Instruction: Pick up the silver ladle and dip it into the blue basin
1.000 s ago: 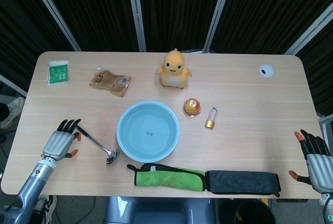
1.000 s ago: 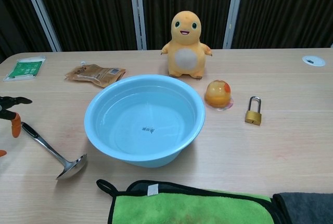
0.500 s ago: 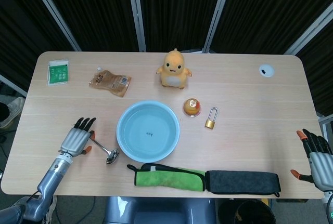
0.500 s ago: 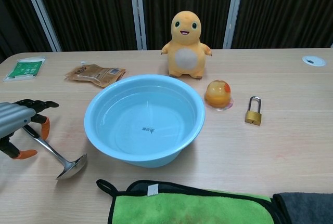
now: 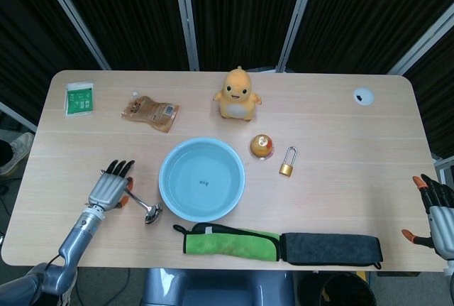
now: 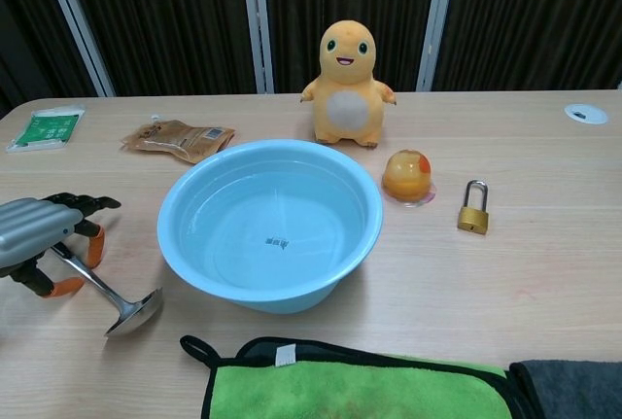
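My left hand (image 6: 39,234) hovers over the silver ladle (image 6: 102,288), fingers curved down around its handle, not gripping it — its bowl lies just left of the blue basin (image 6: 270,225). One ladle, one basin. My right hand (image 5: 438,210) is spread, well apart.

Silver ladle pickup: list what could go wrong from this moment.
1. The left hand sits over the thin handle of the silver metal ladle, which lies flat on the wooden table; fingers may slide off or push it away instead of gripping.
2. The ladle's bowl lies close to the round blue plastic basin, which seems to hold water; a swing on lifting could knock the rim and spill.
3. The green cloth lies just beyond, where a skidding ladle could snag.
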Robot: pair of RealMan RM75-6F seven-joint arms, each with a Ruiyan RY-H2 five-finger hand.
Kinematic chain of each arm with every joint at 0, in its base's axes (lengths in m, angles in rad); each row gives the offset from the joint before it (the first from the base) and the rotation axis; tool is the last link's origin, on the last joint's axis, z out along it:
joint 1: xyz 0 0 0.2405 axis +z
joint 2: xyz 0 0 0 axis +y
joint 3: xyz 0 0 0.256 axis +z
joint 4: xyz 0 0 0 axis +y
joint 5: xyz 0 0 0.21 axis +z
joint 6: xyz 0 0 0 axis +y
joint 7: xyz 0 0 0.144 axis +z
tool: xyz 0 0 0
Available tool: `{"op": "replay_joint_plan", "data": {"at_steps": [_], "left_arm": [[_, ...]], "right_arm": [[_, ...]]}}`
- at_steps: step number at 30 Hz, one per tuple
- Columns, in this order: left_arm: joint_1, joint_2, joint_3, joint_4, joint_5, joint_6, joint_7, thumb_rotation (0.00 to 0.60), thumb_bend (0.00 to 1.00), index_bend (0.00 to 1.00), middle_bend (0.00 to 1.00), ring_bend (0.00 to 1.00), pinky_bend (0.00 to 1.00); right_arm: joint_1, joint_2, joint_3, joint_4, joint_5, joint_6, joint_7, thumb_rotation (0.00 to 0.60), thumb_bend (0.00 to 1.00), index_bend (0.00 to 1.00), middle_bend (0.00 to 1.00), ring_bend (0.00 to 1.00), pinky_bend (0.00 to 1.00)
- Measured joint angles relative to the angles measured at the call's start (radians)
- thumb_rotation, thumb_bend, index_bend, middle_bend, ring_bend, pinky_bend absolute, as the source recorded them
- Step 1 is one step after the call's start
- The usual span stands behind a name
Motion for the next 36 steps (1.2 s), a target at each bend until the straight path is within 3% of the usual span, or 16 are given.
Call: {"op": "replay_joint_plan", "data": {"at_steps": [9, 15, 24, 36], "left_arm": [[-0.014, -0.032, 0.005, 0.061, -0.004, -0.017, -0.027, 0.6, 0.49, 0.55, 0.0, 0.0, 0.0], [-0.007, -0.025, 0.017, 0.051, 0.005, -0.004, -0.034, 0.6, 0.5, 0.54, 0.0, 0.0, 0.0], [0.024, 0.067, 0.046, -0.114, 0.036, 0.065, -0.017, 0.6, 0.52, 0.58, 0.0, 0.0, 0.0], [0.106, 0.248, 0.112, -0.418, 0.143, 0.267, 0.057, 0.6, 0.52, 0.59, 0.0, 0.0, 0.0]], "right_arm": [[0.005, -0.003, 0.006, 0.003, 0.017, -0.011, -0.009, 0.6, 0.0, 0.0, 0.0, 0.0, 0.0], [0.004, -0.003, 0.008, 0.0, 0.022, -0.008, -0.013, 0.6, 0.0, 0.0, 0.0, 0.0, 0.0], [-0.005, -0.001, 0.003, -0.008, 0.007, 0.012, -0.016, 0.6, 0.0, 0.0, 0.0, 0.0, 0.0], [-0.018, 0.007, -0.003, -0.013, -0.014, 0.038, 0.003, 0.6, 0.0, 0.0, 0.0, 0.0, 0.0]]}}
